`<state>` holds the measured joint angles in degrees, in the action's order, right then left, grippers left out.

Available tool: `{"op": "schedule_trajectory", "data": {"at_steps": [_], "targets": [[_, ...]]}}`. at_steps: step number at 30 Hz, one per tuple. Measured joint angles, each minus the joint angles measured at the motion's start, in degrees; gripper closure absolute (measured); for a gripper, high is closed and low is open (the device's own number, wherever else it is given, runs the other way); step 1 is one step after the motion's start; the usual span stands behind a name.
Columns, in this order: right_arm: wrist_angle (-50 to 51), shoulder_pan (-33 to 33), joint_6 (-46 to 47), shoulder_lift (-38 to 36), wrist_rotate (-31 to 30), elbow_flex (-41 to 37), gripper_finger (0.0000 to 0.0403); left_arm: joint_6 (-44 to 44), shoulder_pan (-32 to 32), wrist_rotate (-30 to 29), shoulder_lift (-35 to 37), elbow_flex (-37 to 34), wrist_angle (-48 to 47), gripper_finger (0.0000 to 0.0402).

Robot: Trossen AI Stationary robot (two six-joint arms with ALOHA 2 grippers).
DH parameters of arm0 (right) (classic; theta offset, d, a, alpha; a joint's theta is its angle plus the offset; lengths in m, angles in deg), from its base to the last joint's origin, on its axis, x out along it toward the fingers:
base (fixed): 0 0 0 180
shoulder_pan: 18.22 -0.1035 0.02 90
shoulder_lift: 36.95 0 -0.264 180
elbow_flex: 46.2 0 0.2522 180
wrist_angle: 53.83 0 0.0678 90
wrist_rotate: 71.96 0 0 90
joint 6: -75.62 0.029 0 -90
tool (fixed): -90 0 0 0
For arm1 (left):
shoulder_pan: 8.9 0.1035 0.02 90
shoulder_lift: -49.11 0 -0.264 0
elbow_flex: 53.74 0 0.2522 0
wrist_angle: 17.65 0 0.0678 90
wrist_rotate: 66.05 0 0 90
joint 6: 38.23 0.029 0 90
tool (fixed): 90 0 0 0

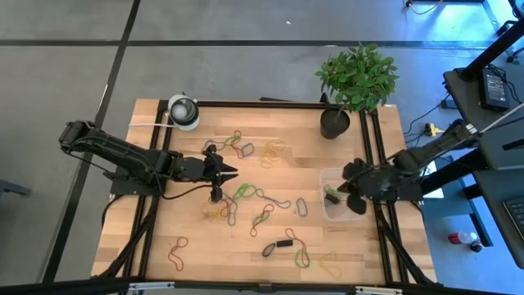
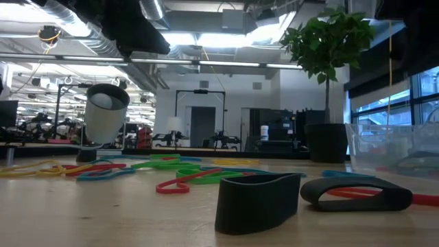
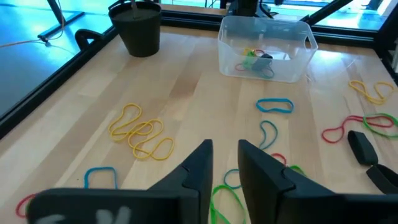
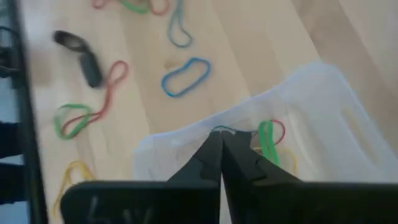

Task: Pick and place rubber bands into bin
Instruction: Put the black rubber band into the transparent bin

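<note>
Rubber bands (image 1: 246,197) in many colours lie flat and scattered over the wooden table; yellow ones (image 3: 140,130) and a blue one (image 3: 274,106) show in the left wrist view. The clear bin (image 1: 331,210) stands near the table's right edge, with green, red and yellow bands (image 4: 268,142) on its floor. My left gripper (image 1: 232,172) hovers open over the middle of the table, nothing between its fingers (image 3: 224,163). My right gripper (image 1: 342,189) is over the bin, its fingers shut (image 4: 221,142) above the bin's inside. My right gripper's shut tips stand over the bin's inside, slanting down from the table's right side. A thin dark-green line (image 4: 231,130) shows right at the tips; I cannot tell whether they hold a band or touch the bin.
A black plant pot (image 1: 334,123) stands at the far right. A white-and-grey roll (image 1: 183,111) sits at the far left corner. Two wide black bands (image 2: 257,199) lie near the near edge. Black frame rails (image 1: 372,139) run along the table's sides.
</note>
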<state>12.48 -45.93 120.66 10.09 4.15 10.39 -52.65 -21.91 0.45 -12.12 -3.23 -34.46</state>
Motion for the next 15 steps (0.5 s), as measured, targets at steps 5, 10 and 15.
{"op": "schedule_trajectory", "data": {"at_steps": [5, 10, 15], "targets": [[1.2, 0.0, -1.0, -5.6, -0.2, 0.0, 0.0392, -0.2, 0.0, -0.1, 0.0, 0.0, 0.2, 0.0315], [3.1, -0.1, -15.0, -8.0, -0.5, 0.0, 0.0399, -8.6, 1.4, -2.8, 0.0, 0.0, 0.6, 0.0298], [4.1, -0.1, -22.7, -11.8, -2.1, 0.0, 0.0401, -12.9, 3.2, -2.2, -1.3, 0.0, 0.3, 0.0261]]}}
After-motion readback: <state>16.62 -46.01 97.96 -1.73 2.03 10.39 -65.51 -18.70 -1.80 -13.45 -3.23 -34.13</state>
